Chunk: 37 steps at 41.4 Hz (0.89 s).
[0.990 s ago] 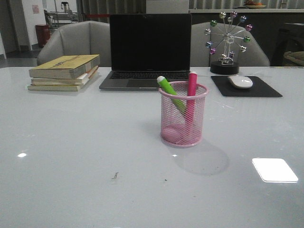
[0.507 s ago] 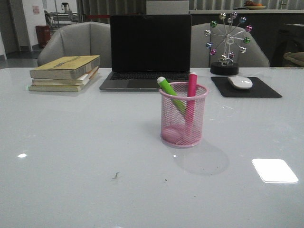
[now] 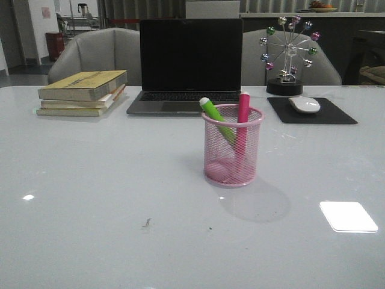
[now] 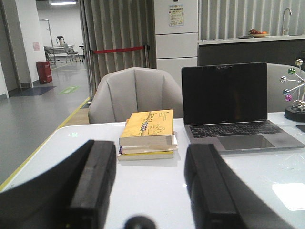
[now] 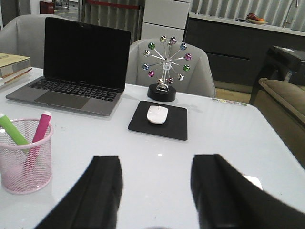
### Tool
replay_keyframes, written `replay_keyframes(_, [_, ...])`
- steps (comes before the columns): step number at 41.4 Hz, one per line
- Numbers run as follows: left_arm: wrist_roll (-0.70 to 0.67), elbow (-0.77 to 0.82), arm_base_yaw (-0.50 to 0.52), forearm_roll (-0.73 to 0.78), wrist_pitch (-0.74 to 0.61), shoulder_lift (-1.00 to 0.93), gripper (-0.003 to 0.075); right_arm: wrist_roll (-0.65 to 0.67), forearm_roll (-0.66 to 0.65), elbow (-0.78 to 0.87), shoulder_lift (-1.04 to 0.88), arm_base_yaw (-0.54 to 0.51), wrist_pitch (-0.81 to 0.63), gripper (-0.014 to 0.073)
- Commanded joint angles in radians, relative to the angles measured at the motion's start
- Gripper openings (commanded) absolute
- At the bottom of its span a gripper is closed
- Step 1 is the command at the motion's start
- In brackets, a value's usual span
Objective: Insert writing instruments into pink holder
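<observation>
Now you see both markers in the cup | pink holder [image 3: 233, 146] stands near the middle of the table [image 3: 90, 198], well back from its edges | green marker [image 3: 216, 120] leans on the rim, pink marker [image 3: 242, 123] stands straighter | left gripper [image 4: 150, 179] and right gripper [image 5: 155, 191] spread wide, holding nothing, well apart from the cup | job looks done to me.

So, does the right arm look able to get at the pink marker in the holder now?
Probably yes. The right tool is open and empty, the pink marker sticks up above the pink holder rim, and only bare table lies between. The green marker leans away.
</observation>
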Motion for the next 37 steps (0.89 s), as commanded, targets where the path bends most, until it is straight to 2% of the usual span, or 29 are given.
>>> replay_keyframes(1, [-0.005,-0.027,0.001,-0.008,-0.082,0.015,0.0404,-0.008,0.012,-0.027,0.02,-0.006,-0.096,0.0447])
replay_keyframes(9, [-0.005,-0.016,0.001,-0.008,-0.073,0.015,0.0403,-0.008,0.012,-0.027,0.02,-0.006,-0.092,0.0447])
replay_keyframes(12, [-0.005,-0.016,0.001,-0.008,-0.083,0.015,0.0385,-0.008,0.012,-0.027,0.02,-0.006,-0.092,0.0411])
replay_keyframes(14, [-0.005,-0.016,0.001,-0.008,-0.084,0.015,0.0339,-0.008,0.012,-0.027,0.02,-0.006,-0.092,0.0329])
replay_keyframes(16, [-0.005,-0.016,0.001,-0.008,-0.084,0.015,0.0261,-0.008,0.012,-0.027,0.02,-0.006,-0.093,0.0181])
replay_keyframes(18, [-0.005,-0.016,0.001,-0.008,-0.084,0.015,0.0142,-0.008,0.012,-0.027,0.02,-0.006,-0.093,0.0042])
replay_keyframes(19, [-0.005,-0.016,0.001,-0.008,-0.084,0.015,0.0094,-0.008,0.012,-0.027,0.02,-0.006,-0.093,0.0045])
replay_keyframes(20, [-0.005,-0.016,0.001,-0.008,-0.082,0.015,0.0088,-0.008,0.012,-0.027,0.02,-0.006,-0.096,0.0074])
replay_keyframes(22, [-0.005,-0.016,0.001,-0.005,-0.082,0.015,0.0114,-0.008,0.012,-0.027,0.02,-0.006,-0.101,0.0091])
replay_keyframes(26, [-0.005,-0.016,0.001,-0.005,-0.076,0.015,0.0092,-0.008,0.012,-0.027,0.02,-0.006,-0.095,0.009])
replay_keyframes(37, [-0.005,-0.014,0.001,-0.005,-0.076,0.015,0.0091,-0.008,0.012,-0.027,0.02,-0.006,-0.085,0.009])
